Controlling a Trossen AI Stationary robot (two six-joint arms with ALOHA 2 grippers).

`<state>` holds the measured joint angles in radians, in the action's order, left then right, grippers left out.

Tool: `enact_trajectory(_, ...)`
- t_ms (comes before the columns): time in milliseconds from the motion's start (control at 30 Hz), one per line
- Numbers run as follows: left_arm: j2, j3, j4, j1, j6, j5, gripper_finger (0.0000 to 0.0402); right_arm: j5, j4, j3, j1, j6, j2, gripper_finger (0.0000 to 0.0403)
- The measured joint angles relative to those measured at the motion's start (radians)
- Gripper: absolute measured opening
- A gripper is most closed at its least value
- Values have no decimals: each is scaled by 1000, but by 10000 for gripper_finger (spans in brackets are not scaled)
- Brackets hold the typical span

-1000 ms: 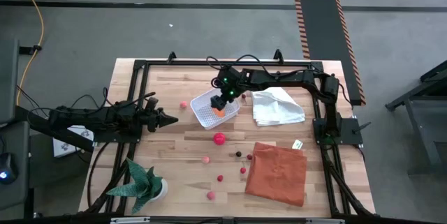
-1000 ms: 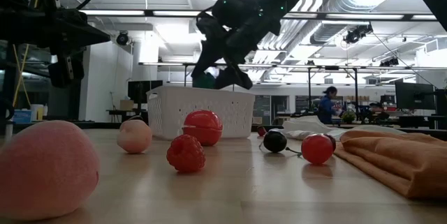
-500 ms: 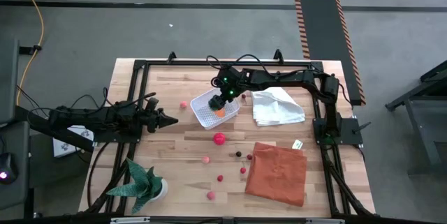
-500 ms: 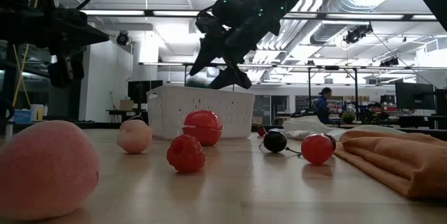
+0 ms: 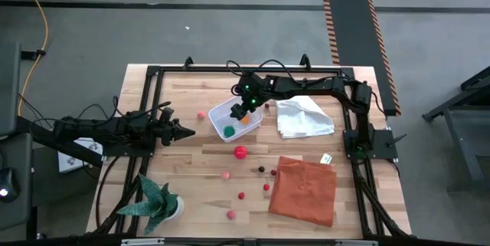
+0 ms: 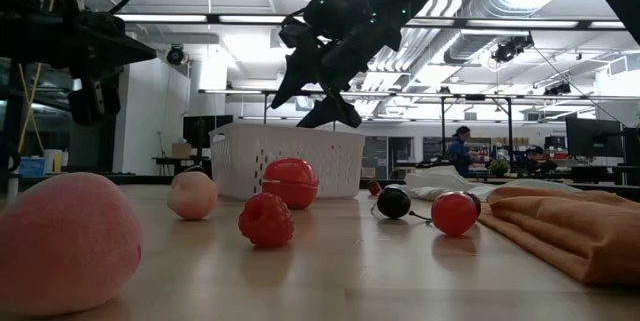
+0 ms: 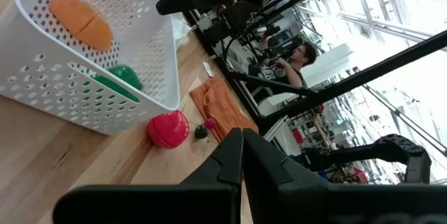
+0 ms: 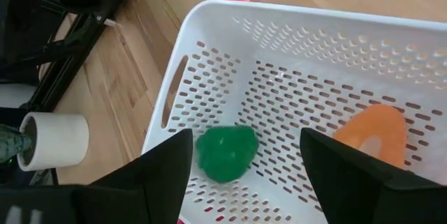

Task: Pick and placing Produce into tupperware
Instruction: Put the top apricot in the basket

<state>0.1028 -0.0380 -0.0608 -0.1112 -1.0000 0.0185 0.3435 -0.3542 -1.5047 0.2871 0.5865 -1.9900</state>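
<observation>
A green piece (image 5: 229,132) had just landed inside the tub (image 5: 218,113): half a second before it was not visible on the tub floor from overhead, and now it lay there near the tub's 7 o'clock corner, beside the orange piece (image 5: 245,120) toward 3 o'clock. That meant two pieces of produce were in the tub and this placement looked finished. The right gripper (image 5: 246,105) hung over the tub's 1 o'clock part, its two fingers spread wide and nothing between them; its wrist camera looked straight down between those fingers at the green piece (image 8: 225,154) and the orange piece (image 8: 371,135), neither touched. From table height the gripper (image 6: 317,93) sat just above the tub's rim (image 6: 290,130), clear of it. Outside the tub, a red ball (image 5: 240,152) lay just off its 5 o'clock side, a pink ball (image 5: 201,114) at its 9 o'clock, and several smaller red and dark pieces were scattered farther toward 6 o'clock, so much of the task was judged left to do. The left gripper (image 5: 186,131) waited at the tub's 9 o'clock, well apart, fingers closed together on nothing.
</observation>
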Motion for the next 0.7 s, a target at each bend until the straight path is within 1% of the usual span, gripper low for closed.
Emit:
enact_trajectory(167,0,0,0,0,0,0,1,1,-8,-7,0,0,0,255)
enact_trajectory(333,0,0,0,0,9,0,1,2,-24,-53,0,-9,2,248)
enact_trajectory(467,0,0,0,0,25,0,1,4,-50,-89,0,-19,2,221)
enact_trajectory(700,0,0,0,0,27,0,1,4,-175,-121,1,-77,2,165)
